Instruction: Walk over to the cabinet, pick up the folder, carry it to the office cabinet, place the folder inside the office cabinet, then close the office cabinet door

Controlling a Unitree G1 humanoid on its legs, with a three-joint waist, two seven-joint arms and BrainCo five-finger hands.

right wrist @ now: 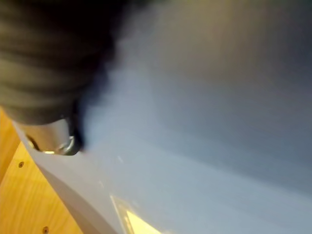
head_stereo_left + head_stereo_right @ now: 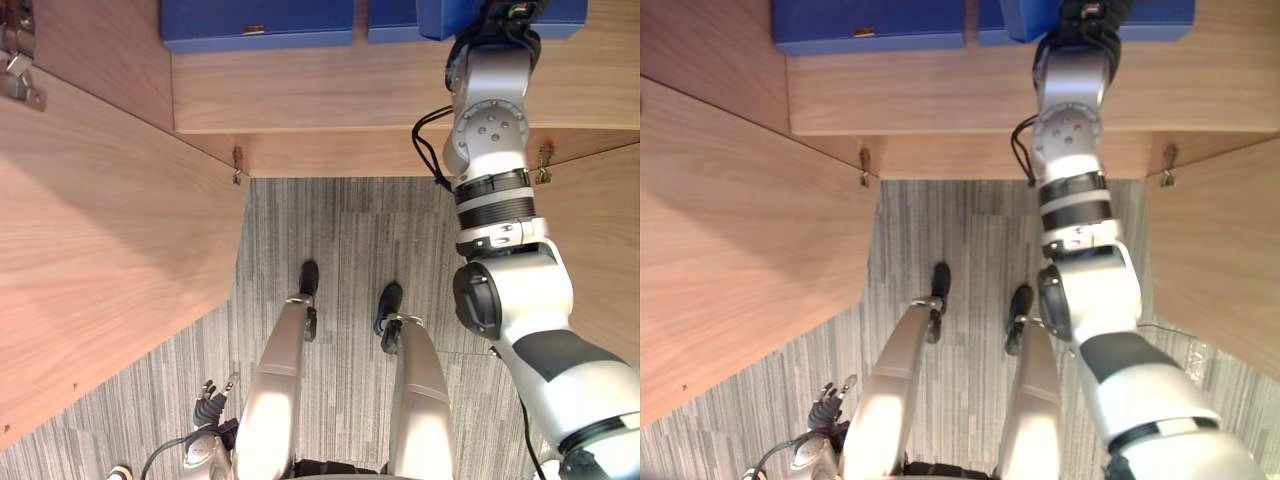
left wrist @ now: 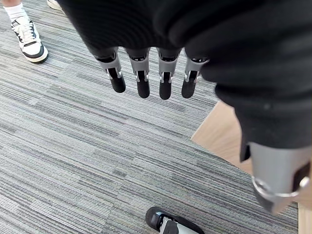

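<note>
Bright, even room light on my feeds.
I'm seeing a soft shadow across the open cabinet door (image 2: 110,230), flat light on the carpet (image 3: 63,146), and one bright glare patch on the blue folder (image 1: 204,126) up close.

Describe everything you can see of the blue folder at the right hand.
The blue folder is plain, matte and stiff-looking, with a straight near edge. It is held over the wooden cabinet shelf, beside a neighbouring blue folder on its left. The right hand covers its middle. Up close its surface looks smooth.
</note>
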